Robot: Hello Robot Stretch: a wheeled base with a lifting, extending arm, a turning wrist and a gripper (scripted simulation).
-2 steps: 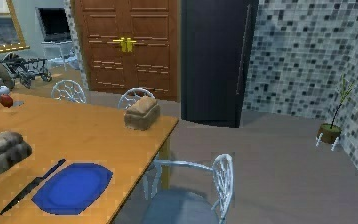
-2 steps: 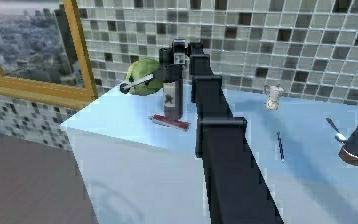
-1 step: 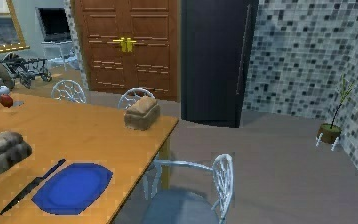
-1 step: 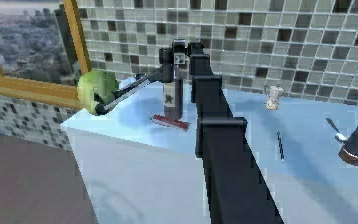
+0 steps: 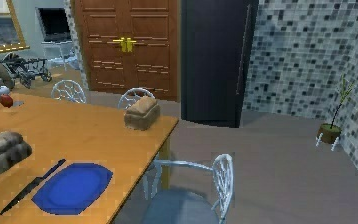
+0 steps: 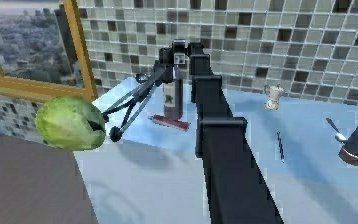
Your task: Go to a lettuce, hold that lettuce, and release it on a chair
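Over the pale counter [image 6: 157,172], lettuce [image 6: 70,122] at the fingers [image 6: 139,88], white cup [image 6: 274,96] beyond

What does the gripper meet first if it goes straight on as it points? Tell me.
The lettuce: in the arm side view the gripper points left and down, straight at it. Whether they already touch cannot be told.

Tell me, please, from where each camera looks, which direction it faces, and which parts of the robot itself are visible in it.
Forward view: on the robot, looking ahead and somewhat down at a wooden table, white chair and brown double door; none of the robot's body.
Arm side view: on the robot's body, looking out to the reaching side over a pale counter; the dark arm and claw, a lettuce at its fingers.
Shared: grey mosaic wall tiling.
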